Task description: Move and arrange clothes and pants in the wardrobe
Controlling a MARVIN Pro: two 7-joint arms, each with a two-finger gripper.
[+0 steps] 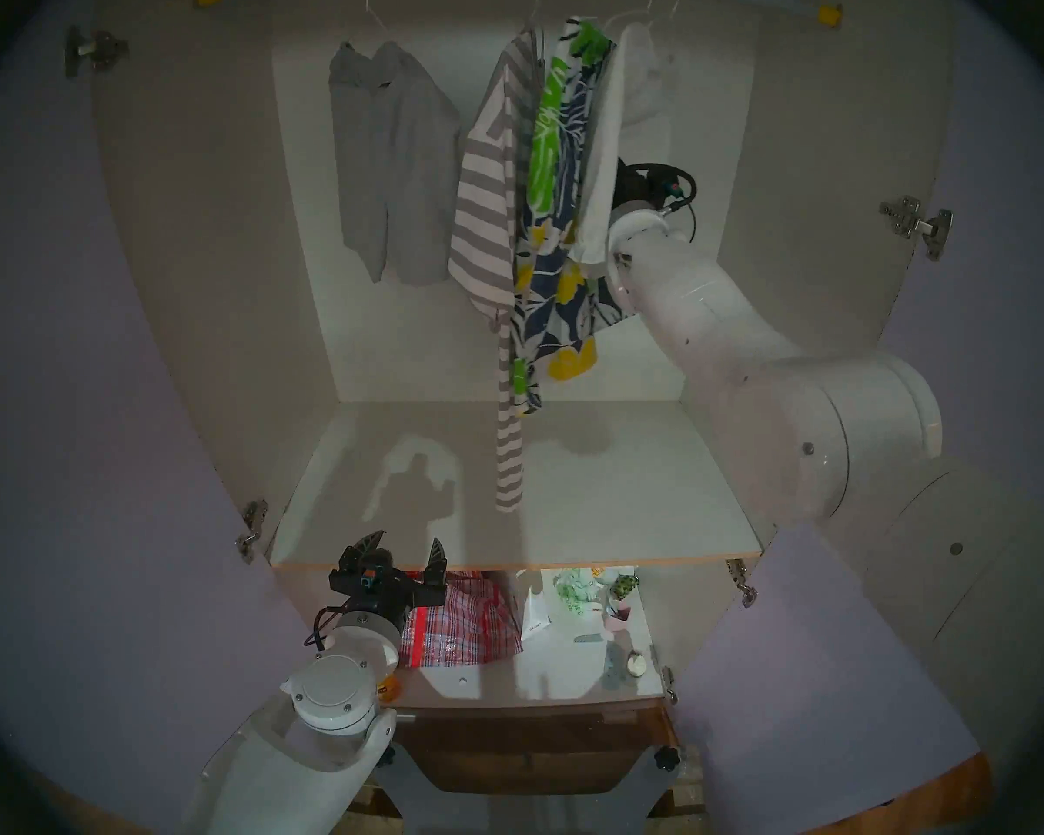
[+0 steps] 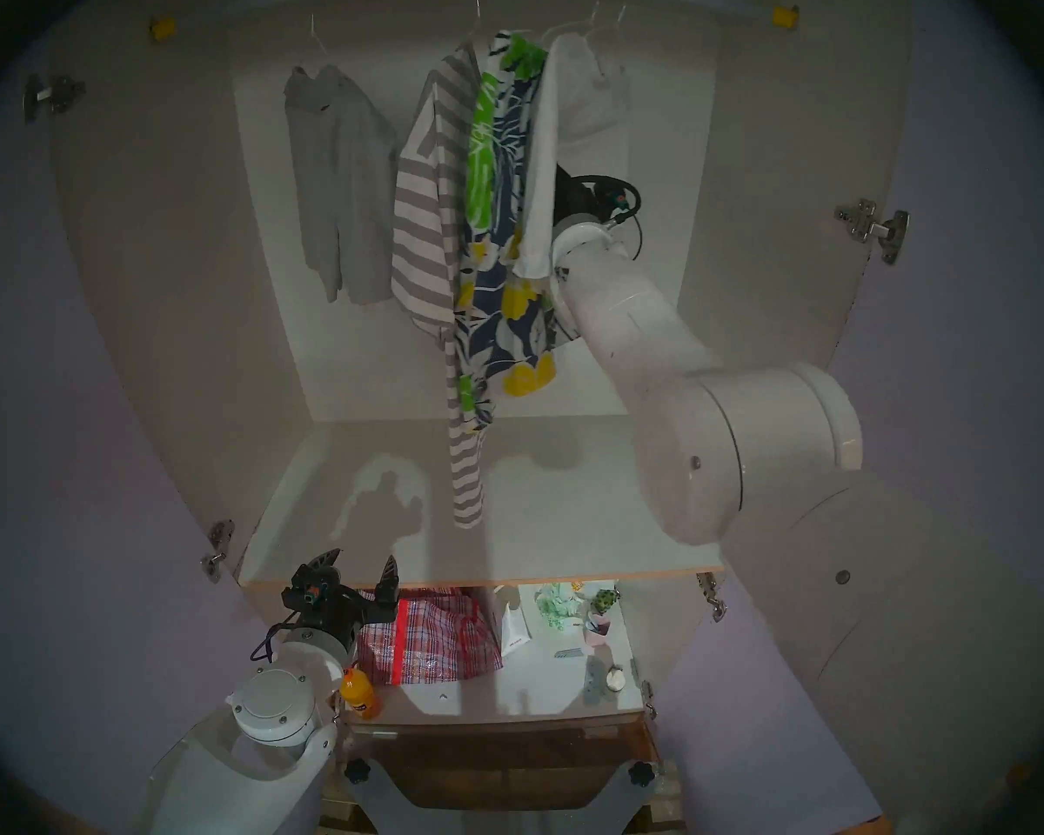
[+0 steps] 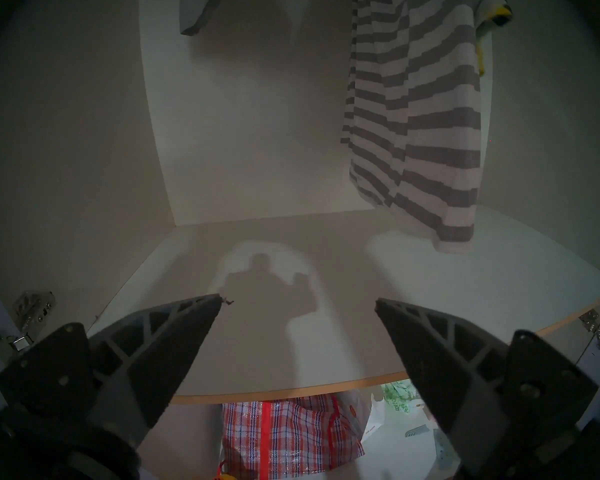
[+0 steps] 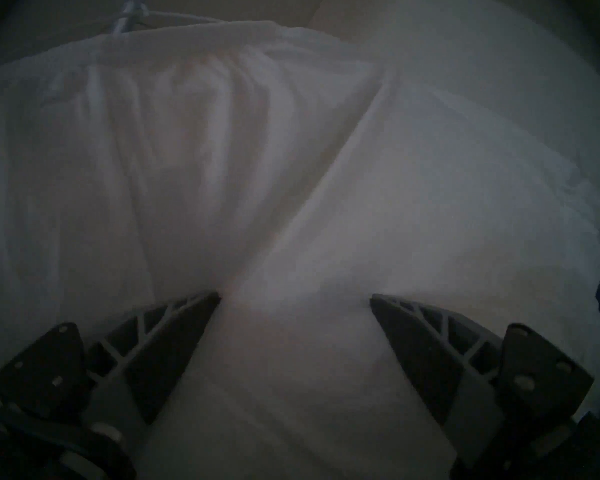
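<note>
In the wardrobe (image 1: 206, 273), four garments hang from the rail. Grey pants (image 1: 387, 165) hang apart at the left. Bunched right of centre are a grey-and-white striped T-shirt (image 1: 489, 225), navy floral shorts (image 1: 559, 213) and a white top (image 1: 604, 153). My right arm (image 1: 718, 309) reaches in behind the white top, which hides the gripper's fingers in the head views. In the right wrist view the right gripper (image 4: 295, 295) is open, its fingers pressed against the white top (image 4: 291, 157) below its wire hanger (image 4: 132, 15). My left gripper (image 1: 404, 544) is open and empty at the shelf's front edge.
The white shelf (image 1: 628, 502) lies under the clothes. Below it sit a red plaid bag (image 1: 462, 623), an orange bottle (image 2: 360, 692) and small items (image 1: 580, 599). Lilac doors (image 1: 86, 394) stand open on both sides, with metal hinges (image 1: 914, 222).
</note>
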